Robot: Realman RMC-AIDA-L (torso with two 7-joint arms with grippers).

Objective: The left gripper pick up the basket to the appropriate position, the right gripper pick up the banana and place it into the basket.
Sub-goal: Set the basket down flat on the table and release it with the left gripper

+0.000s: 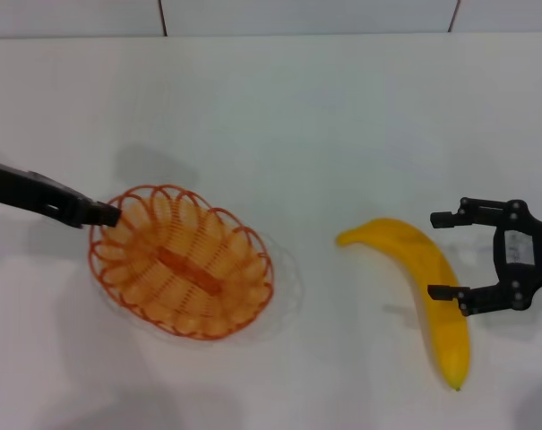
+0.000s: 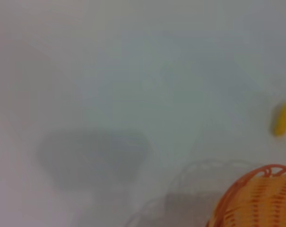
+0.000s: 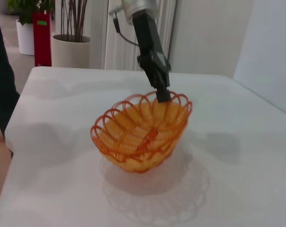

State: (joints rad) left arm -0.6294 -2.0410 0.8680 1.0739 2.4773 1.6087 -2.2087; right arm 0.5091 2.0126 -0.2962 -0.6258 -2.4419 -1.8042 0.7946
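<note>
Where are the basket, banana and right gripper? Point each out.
basket (image 1: pixel 253 260): head view, on the orange wire rim nearest the banana.
banana (image 1: pixel 405 242): head view, on its yellow upper curve.
right gripper (image 1: pixel 443 255): head view, midway between its open fingertips.

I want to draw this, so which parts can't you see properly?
- Left wrist view: all blurred; the basket and banana are cut off by the picture's edge.
- Right wrist view: the banana is out of frame.
- Head view: the right end effector is cut off by the right edge; the left end effector has its arm cut off by the left edge.
</note>
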